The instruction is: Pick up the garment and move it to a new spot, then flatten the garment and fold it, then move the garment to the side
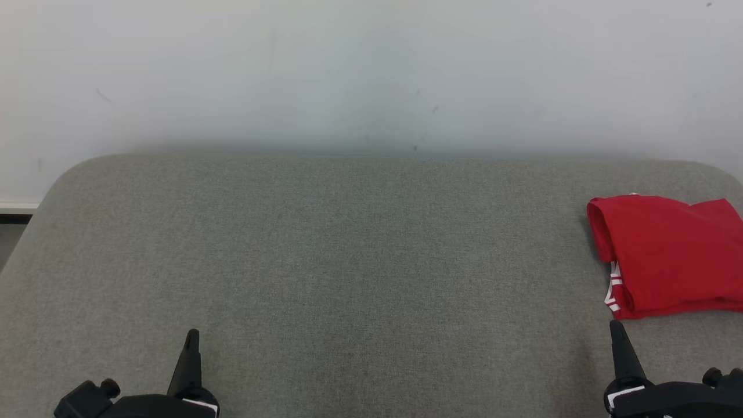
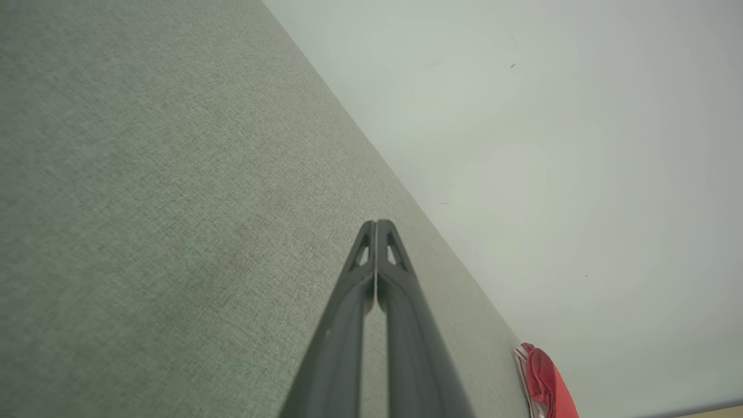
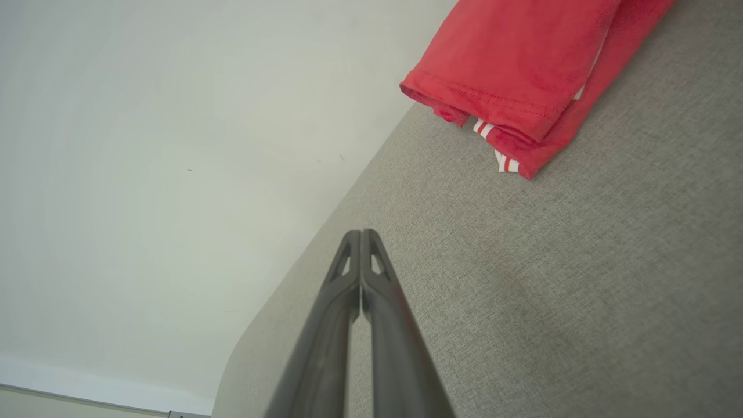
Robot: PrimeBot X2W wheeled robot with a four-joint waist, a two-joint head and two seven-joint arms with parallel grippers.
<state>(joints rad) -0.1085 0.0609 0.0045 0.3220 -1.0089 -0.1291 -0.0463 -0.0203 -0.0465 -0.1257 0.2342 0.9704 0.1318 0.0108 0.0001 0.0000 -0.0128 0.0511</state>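
Both grippers pressed fully closed, nothing held: left gripper (image 1: pixel 191 338) at lower left, right gripper (image 1: pixel 616 328) at lower right of head view. Red garment (image 1: pixel 667 255), folded, laid on grey fabric surface (image 1: pixel 348 261) at right edge, just beyond right gripper tip, not touched.

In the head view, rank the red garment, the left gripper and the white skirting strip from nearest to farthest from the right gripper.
From the right gripper:
1. red garment, just beyond its tip, on the right.
2. left gripper, across at lower left.
3. white skirting strip, far left, beyond the table corner.
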